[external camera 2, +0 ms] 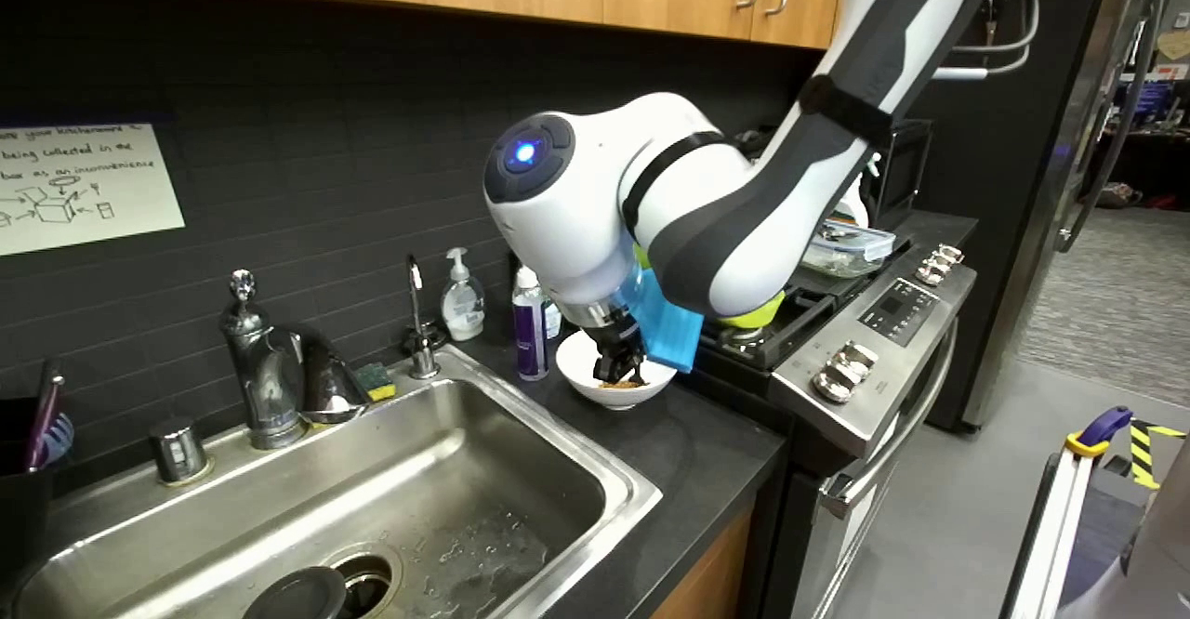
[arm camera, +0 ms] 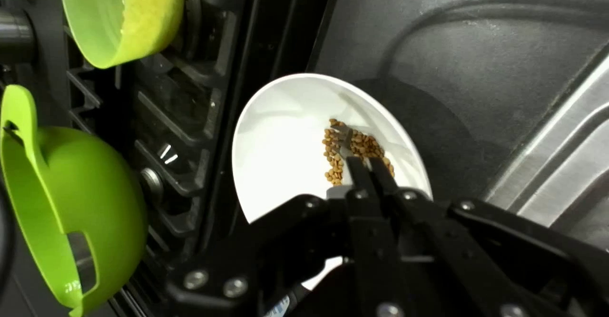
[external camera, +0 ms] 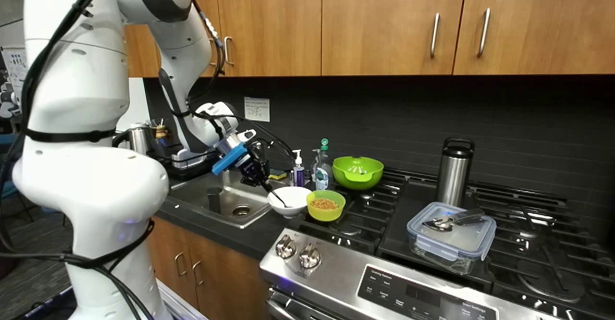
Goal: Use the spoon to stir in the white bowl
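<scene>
The white bowl (external camera: 299, 199) stands on the dark counter between sink and stove; it also shows in an exterior view (external camera 2: 604, 393) and the wrist view (arm camera: 276, 164). Brown grains (arm camera: 368, 145) lie along one side inside it. My gripper (arm camera: 365, 162) points down at the bowl, fingers almost together; it shows in both exterior views (external camera: 268, 187) (external camera 2: 621, 368). A slender grey utensil, apparently the spoon (arm camera: 346, 151), sticks out past the fingertips, its end among the grains; it looks like a thin dark line in an exterior view (external camera: 278, 198). No blue handle is visible on it.
The yellow-green bowl (external camera: 326, 215) with grains stands close beside the white bowl, and the bright green bowl (external camera: 358, 183) behind. Soap bottles (external camera 2: 530, 340) stand near the sink (external camera 2: 632, 498). A lidded container (external camera: 451, 238) with metal utensils (external camera: 447, 222) sits on the stove.
</scene>
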Tool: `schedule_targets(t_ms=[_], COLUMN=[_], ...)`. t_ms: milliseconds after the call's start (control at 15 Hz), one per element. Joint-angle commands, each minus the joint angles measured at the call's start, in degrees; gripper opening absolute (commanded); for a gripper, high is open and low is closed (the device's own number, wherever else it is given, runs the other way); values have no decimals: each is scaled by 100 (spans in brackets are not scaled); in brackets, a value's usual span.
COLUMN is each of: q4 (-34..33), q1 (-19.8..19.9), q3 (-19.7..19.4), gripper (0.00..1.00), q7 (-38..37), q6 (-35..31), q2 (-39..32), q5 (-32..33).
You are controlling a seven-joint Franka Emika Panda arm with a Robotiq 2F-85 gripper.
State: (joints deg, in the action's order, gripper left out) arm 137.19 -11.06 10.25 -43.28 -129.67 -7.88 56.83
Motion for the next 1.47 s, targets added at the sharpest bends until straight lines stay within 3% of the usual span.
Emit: schedule_targets(t_ms=[0, 400, 1400], q4=[4, -241, -635], q1=[84, 113, 160], q3=[-64, -162, -442], gripper=[1, 1, 1], q7=[292, 410, 309], q6=[-110, -215, -529], q2=[216, 136, -322], q5=[-569, -1146, -1691])
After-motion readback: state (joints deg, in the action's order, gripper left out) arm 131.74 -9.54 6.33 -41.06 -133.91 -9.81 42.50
